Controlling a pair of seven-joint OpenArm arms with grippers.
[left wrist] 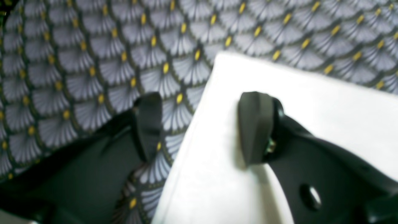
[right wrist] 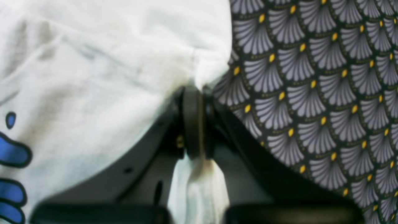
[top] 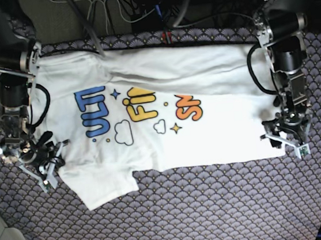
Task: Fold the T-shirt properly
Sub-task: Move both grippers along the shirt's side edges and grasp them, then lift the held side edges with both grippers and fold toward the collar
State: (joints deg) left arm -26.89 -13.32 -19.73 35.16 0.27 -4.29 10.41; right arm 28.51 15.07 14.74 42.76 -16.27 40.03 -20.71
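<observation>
My right gripper (right wrist: 194,121) pinches the white printed cotton T-shirt (right wrist: 102,62). My left gripper (left wrist: 202,124), spread wide astride the hem corner, should clamp before both lift evenly.

Bare patterned cloth (top: 206,213) below the T-shirt (top: 163,96); cables (top: 130,10) crowding the far edge.

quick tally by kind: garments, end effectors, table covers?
T-shirt: 1
End effectors: 2, the left end effector open over a shirt corner, the right end effector shut on the shirt's edge
Patterned table cover: 1
Total: 4
</observation>
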